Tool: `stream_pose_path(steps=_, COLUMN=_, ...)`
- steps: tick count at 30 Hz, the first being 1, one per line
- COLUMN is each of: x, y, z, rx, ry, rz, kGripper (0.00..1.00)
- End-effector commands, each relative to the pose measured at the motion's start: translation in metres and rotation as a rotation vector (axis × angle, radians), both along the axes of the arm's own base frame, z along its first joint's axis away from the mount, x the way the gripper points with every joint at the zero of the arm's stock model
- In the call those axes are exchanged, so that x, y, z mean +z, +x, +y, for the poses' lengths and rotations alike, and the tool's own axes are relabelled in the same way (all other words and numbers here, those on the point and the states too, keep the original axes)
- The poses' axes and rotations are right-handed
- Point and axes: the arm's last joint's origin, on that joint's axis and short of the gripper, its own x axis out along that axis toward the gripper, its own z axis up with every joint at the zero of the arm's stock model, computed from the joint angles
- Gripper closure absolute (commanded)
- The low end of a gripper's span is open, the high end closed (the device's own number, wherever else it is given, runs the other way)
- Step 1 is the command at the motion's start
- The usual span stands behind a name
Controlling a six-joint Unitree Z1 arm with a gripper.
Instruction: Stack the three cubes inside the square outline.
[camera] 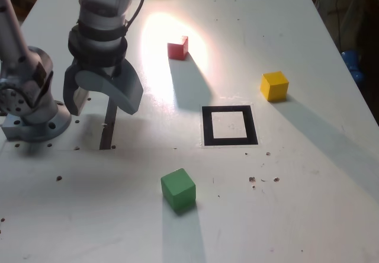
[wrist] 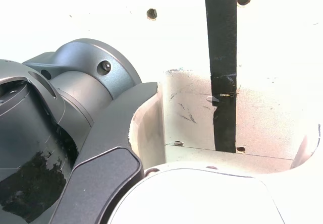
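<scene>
In the exterior view the red cube [camera: 177, 48] sits far back in a bright patch of light. The yellow cube [camera: 274, 86] rests toward that view's right. Nearest the front edge lies the green cube [camera: 178, 189]. Between them is the square outline [camera: 206, 127], a thick black frame with a white centre and nothing inside it. My gripper [camera: 102, 108] hangs open and empty above the table at the exterior view's left, well apart from all three cubes. The wrist view shows no cube and no square.
The arm's grey base [camera: 32, 112] [wrist: 75, 82] stands at the exterior view's left edge. A thin black strip [camera: 108, 127] [wrist: 222, 67] lies on the table below the gripper. Small dark specks [camera: 260, 180] dot the white tabletop [camera: 308, 174].
</scene>
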Motion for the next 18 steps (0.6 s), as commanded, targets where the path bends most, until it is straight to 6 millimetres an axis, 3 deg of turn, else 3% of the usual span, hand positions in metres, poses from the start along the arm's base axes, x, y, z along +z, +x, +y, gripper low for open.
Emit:
stream_pose_path(steps=1, x=-0.0007, y=0.0005, z=-0.0003, rx=-0.002, ry=0.001, rz=0.003, kGripper=0.01)
stream_pose_path(steps=18, x=0.0016, y=0.0003, z=0.0008, rx=-0.023, ry=-0.007, rz=0.008, kGripper=0.01)
